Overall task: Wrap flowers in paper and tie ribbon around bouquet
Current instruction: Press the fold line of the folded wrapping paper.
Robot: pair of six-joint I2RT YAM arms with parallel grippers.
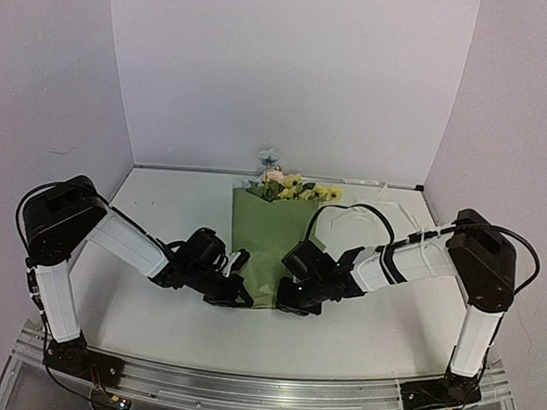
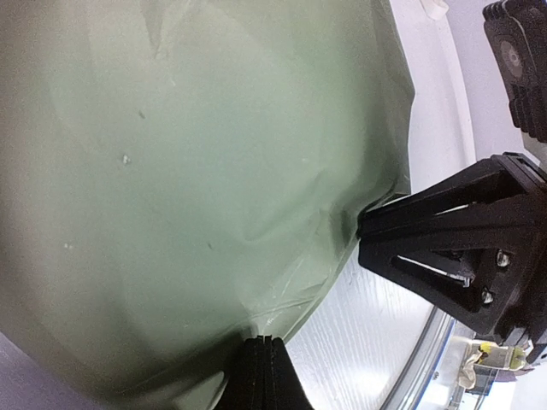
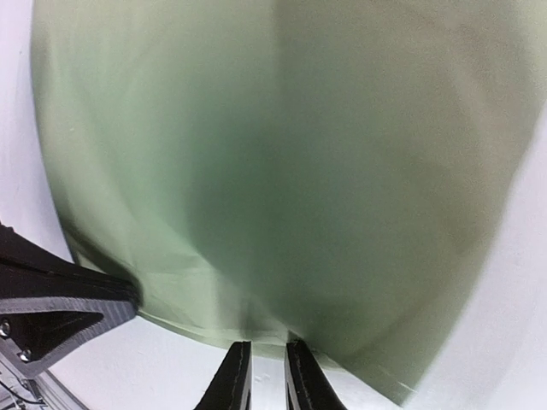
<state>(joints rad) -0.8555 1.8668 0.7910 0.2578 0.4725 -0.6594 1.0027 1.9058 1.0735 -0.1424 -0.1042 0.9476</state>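
Observation:
The bouquet lies lengthwise mid-table: olive-green paper (image 1: 273,247) wrapped round the flowers (image 1: 298,187), whose yellow, pink and bluish blooms stick out at the far end. My left gripper (image 1: 242,291) is at the paper's near left corner. In the left wrist view its fingertips (image 2: 265,343) are pressed together on the paper's (image 2: 197,171) edge. My right gripper (image 1: 285,297) is at the near right corner. Its tips (image 3: 267,346) stand slightly apart at the folded edge of the paper (image 3: 282,171), with creases running to them. A pale ribbon (image 1: 395,215) lies loosely curled at the back right.
White walls close the table on three sides. A metal rail (image 1: 262,395) runs along the near edge by the arm bases. The right arm's black cable (image 1: 347,210) loops over the table beside the bouquet.

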